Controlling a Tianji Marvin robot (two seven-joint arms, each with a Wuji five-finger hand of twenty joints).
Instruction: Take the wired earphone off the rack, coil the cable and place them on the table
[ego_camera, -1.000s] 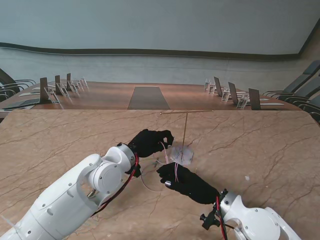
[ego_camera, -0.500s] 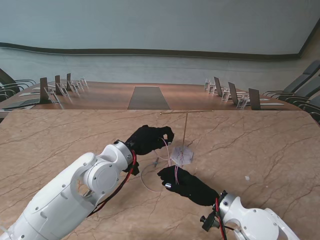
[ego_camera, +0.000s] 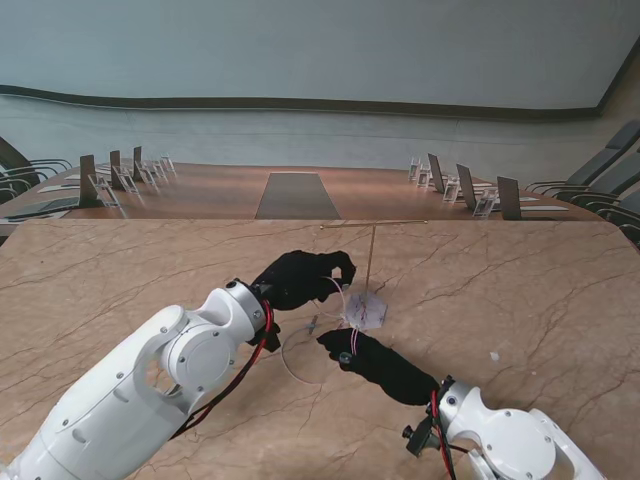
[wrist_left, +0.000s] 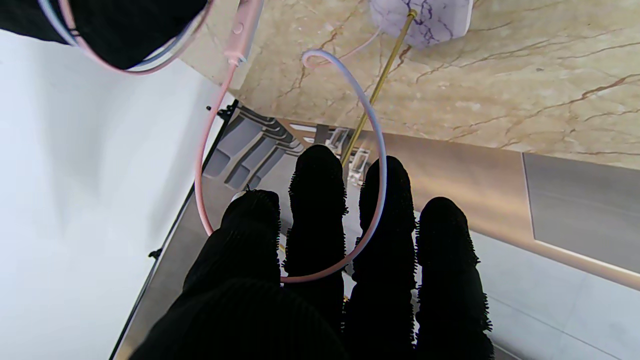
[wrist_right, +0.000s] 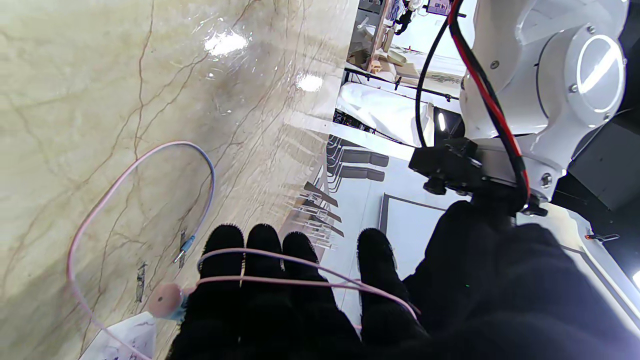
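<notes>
While the left hand (ego_camera: 300, 280) has lifted slightly beside the rack (ego_camera: 368, 268), fingers extended with the earphone cable (wrist_left: 372, 150) looped over them, the right hand (ego_camera: 372, 360) has edged closer, cable wrapped around its near-straight fingers (wrist_right: 260, 250). Coiling under way; slack loop rests on table (ego_camera: 520, 300).

A marble-patterned table (ego_camera: 520, 300) fronts a long brown conference table (ego_camera: 300, 190), grey chairs (ego_camera: 600, 175) and pale wall (ego_camera: 320, 50).

Marble-patterned desk (ego_camera: 520, 290), beige with brown veins, glossy under ceiling light. Beyond it, long brown conference table (ego_camera: 300, 192) with grey centre panel (ego_camera: 296, 196). Nameplates (ego_camera: 455, 185) and dark screens (ego_camera: 508, 197) along both sides, chairs (ego_camera: 600, 170) at the edges, pale wall (ego_camera: 320, 50) behind.
</notes>
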